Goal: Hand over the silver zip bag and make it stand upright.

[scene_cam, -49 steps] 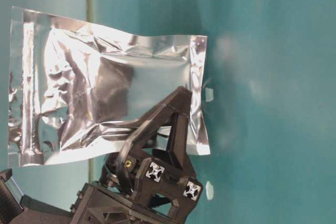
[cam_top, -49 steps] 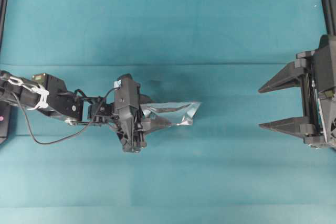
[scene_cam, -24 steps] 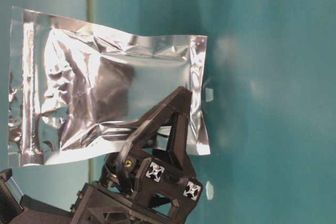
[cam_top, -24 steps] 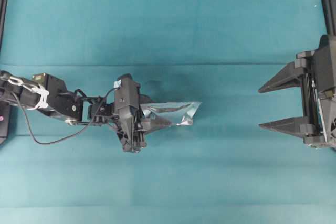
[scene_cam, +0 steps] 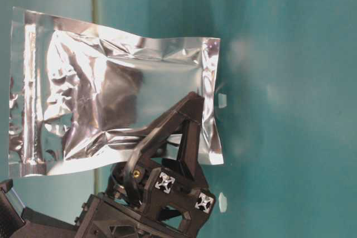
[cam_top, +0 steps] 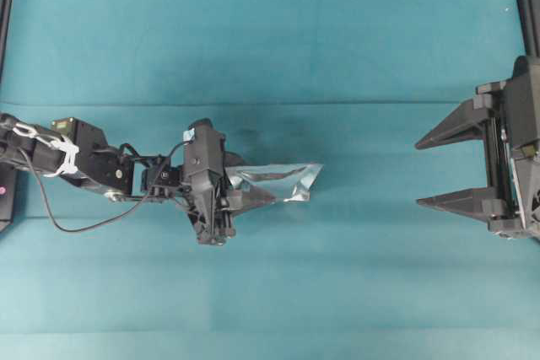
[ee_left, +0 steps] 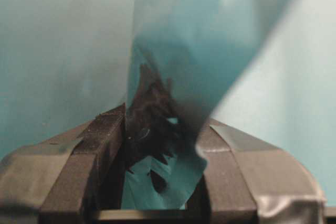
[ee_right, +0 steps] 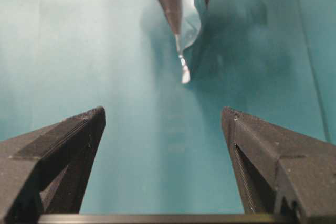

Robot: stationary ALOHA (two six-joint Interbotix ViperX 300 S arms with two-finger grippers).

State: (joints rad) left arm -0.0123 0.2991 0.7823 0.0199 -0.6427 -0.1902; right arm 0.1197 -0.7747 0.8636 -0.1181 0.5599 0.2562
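The silver zip bag, judged light, limp and slippery, is pinched by the left gripper at centre-left; its free sealed edge is recommended to the wide-open right gripper.

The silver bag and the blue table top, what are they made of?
The bag looks like thin shiny foil, maybe metal-coated plastic: it crinkles and mirrors light. The table top looks like soft matte teal cloth, with a faint fold line across it.

Silver zip bag left of centre in left tool, right tool far right
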